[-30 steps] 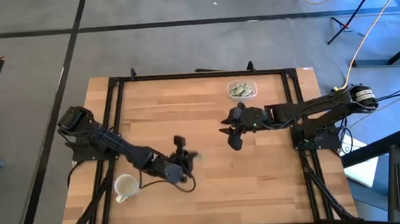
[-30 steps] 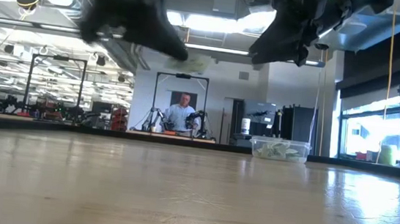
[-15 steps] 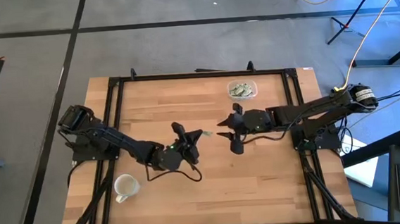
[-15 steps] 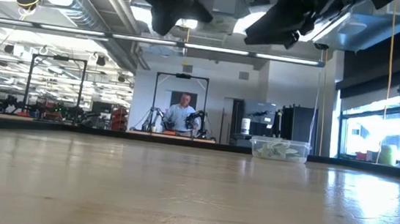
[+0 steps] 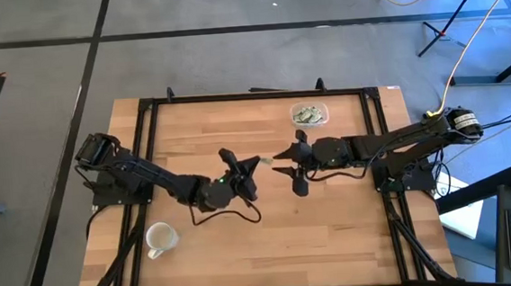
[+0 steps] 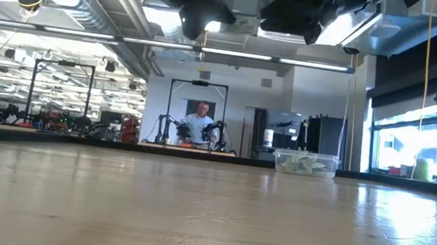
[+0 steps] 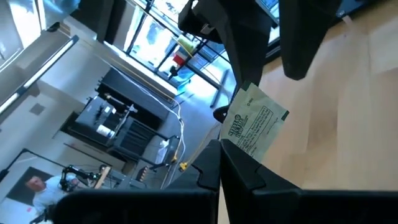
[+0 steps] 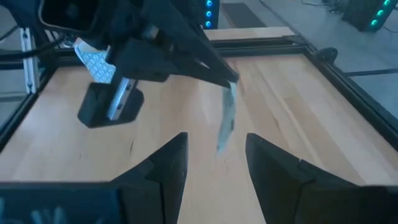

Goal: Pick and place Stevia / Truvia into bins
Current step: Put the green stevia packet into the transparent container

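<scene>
High view: left gripper (image 5: pixel 250 168) pinches one Stevia sachet (image 7: pixel 254 126) mid-table, raised, facing the right gripper (image 5: pixel 286 163), whose fingers stand apart just beside it. Bin (image 5: pixel 308 114) at the far edge holds several sachets. Likely handover; this sachet not yet binned.

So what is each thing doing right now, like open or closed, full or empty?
Left gripper: shut on a sachet, raised above mid-table.
Sachet: pinched by one edge, hanging free between both grippers.
Right gripper: open, facing the sachet, not touching it.
Bin: upright at the table's far edge, holding sachets.
Mug: upright near the left arm, looks empty.
</scene>
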